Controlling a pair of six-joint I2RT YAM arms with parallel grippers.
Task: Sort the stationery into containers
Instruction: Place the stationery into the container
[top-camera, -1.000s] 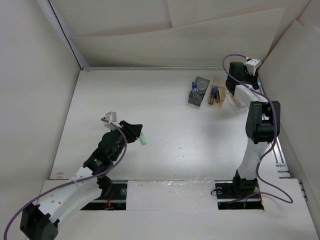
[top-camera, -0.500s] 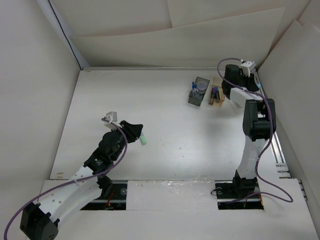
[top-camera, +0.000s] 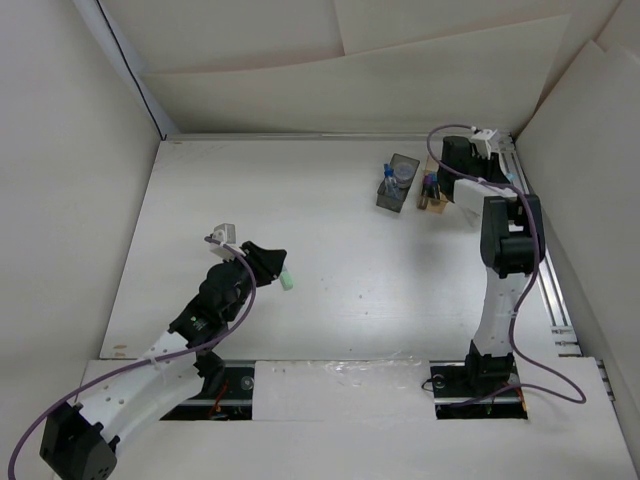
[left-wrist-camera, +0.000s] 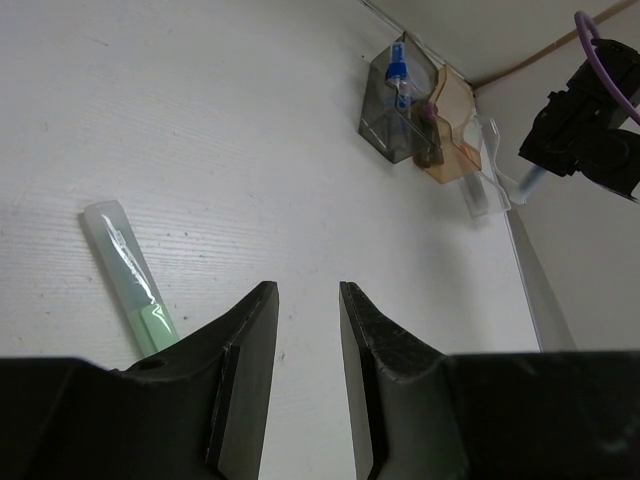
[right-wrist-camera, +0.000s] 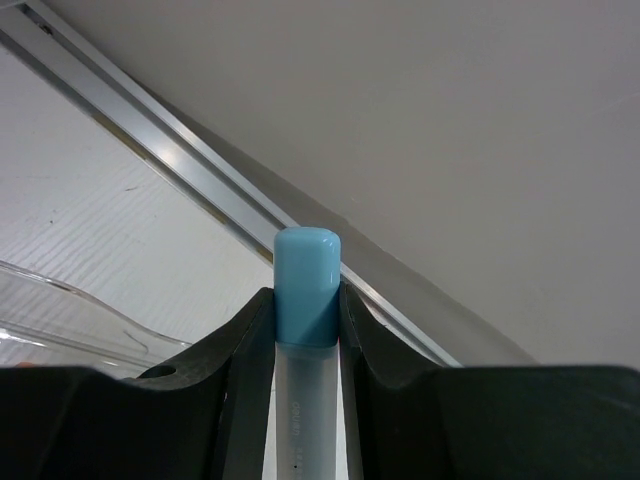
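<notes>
Well short of the smoky grey bin (left-wrist-camera: 378, 118), nearer the arm bases, the left gripper (left-wrist-camera: 305, 290) hovers with its jaws slightly parted and nothing between them. The green marker (left-wrist-camera: 130, 275) lies flat on the table (top-camera: 330, 220) just beside it. The grey bin holds a blue-capped bottle (left-wrist-camera: 401, 75). Just beside that bin stands the tan-orange bin (left-wrist-camera: 458, 135) with a dark purple marker (left-wrist-camera: 428, 125) in it, then the clear bin (left-wrist-camera: 483, 192). Farthest from the grey bin, close by the clear one, the right gripper (right-wrist-camera: 307, 300) clamps a light-blue marker (right-wrist-camera: 307, 262), cap between its fingers.
</notes>
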